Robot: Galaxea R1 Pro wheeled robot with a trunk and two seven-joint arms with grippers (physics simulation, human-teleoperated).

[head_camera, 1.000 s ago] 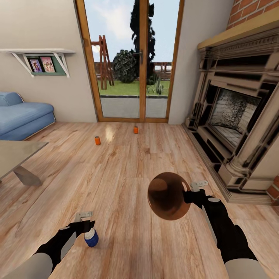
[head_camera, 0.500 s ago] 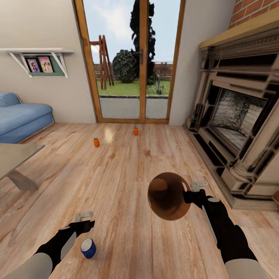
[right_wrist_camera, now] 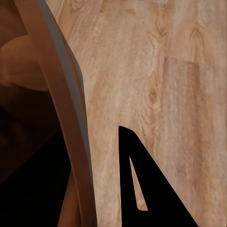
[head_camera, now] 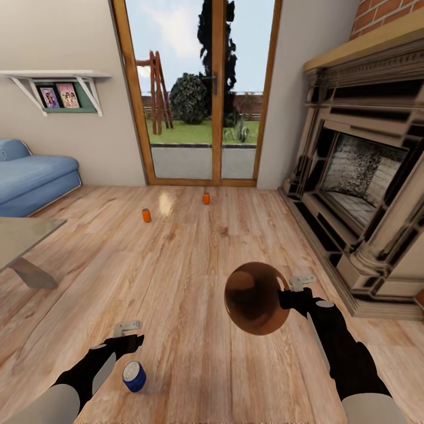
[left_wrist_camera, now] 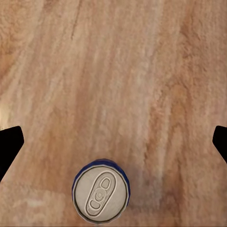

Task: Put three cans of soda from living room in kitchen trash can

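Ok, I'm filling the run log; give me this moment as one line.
room: living room | left gripper: open above upright blue can on floor | right gripper: holding trash can by rim | orange cans: on floor near doors

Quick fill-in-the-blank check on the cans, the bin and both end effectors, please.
1. The blue soda can stands on the ____ floor.
2. The left end effector above it is ____.
3. The right end effector grips the trash can by its ____.
4. Near the glass doors stand ____ orange soda cans.

Missing: wood; open; rim; two

Blue can [head_camera: 134, 376] now free of left claw [head_camera: 131, 333]
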